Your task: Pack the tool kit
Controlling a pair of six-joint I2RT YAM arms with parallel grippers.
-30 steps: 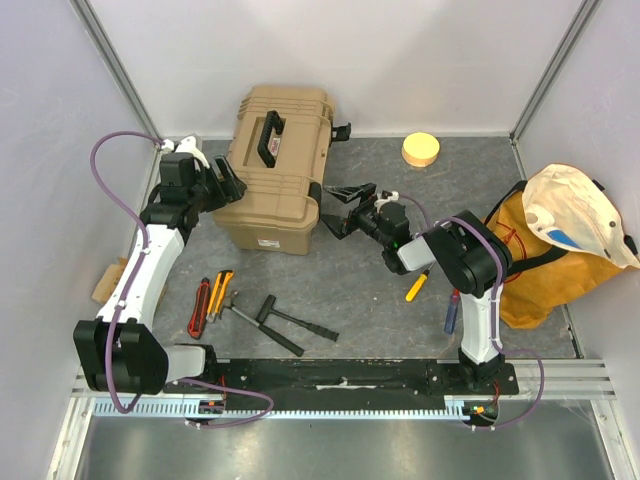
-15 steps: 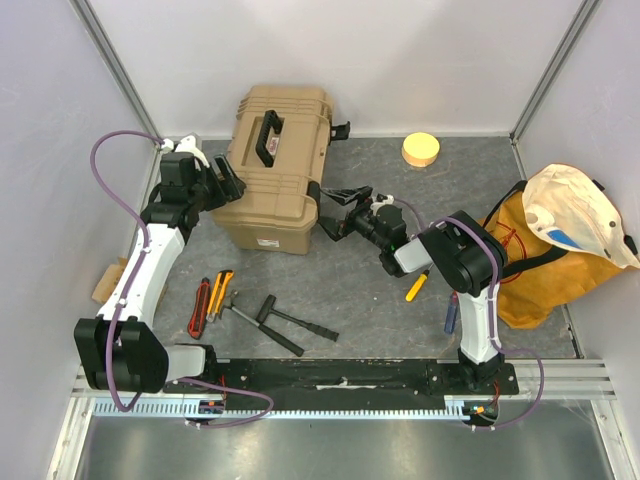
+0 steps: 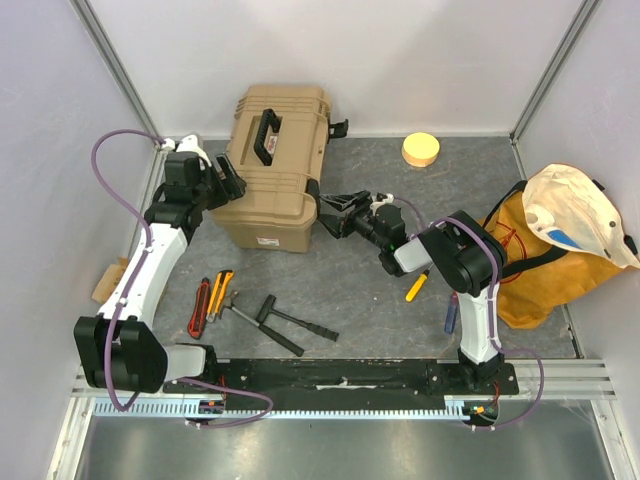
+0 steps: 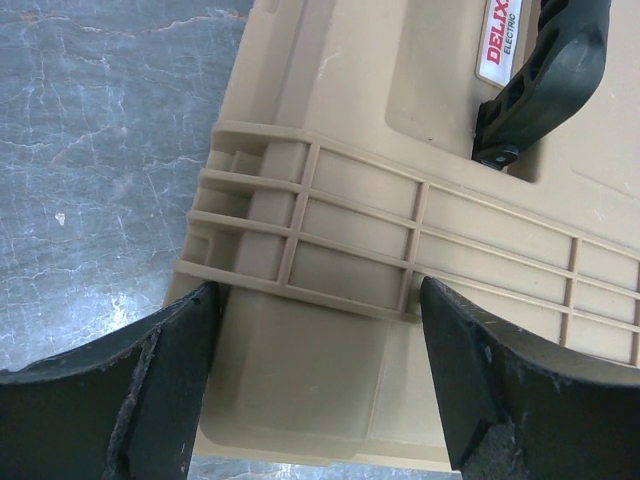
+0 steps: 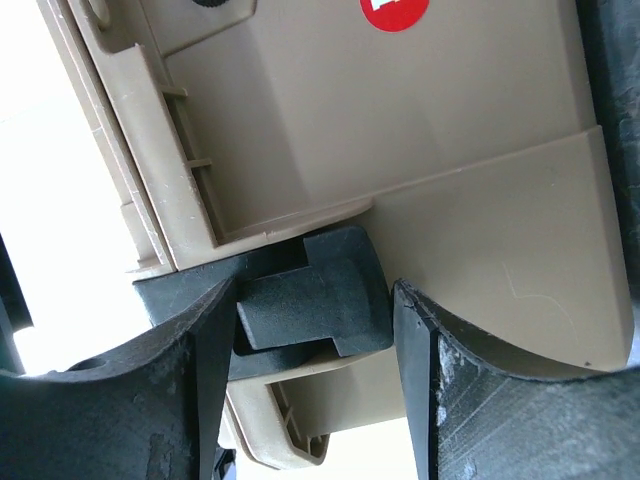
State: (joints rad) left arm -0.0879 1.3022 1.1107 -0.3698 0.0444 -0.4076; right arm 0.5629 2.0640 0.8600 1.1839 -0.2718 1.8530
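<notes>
A grey surface [image 3: 360, 280] between white walls, seen from above, with my two arms bolted at its near edge.

The toolbox [image 3: 285, 195], tan and ribbed, sits near the far-left corner. Its lid is down and its black handle [image 3: 268, 135] lies flat on top, so I judge that nothing is packed yet and that the box has to be opened first.

An orange bag [image 3: 540, 275] slumps against the right edge, no part of this job.

My left pincer [image 4: 315, 380] is wide open, one jaw on each side of the ribbed left end of the lid. I cannot see either jaw touching it. I read that placing as a brace, ready to keep the box from sliding.

My right pincer [image 3: 335, 212] reaches in from the right, level with the box's right side.

Loose tools wait along the near edge. A red one [image 3: 200, 308], a yellow one [image 3: 220, 293] and a black T-shaped one [image 3: 285, 322] lie left of centre. A yellow-handled tool [image 3: 416, 286] and a blue-handled one [image 3: 452, 312] lie close to the right arm.

A small yellow disc [image 3: 421, 149] rests at the far edge.

Smallest is the black latch [image 5: 330, 265] on the box's right side. The right jaws stand close on either side of it. I cannot tell whether they pinch it yet.
</notes>
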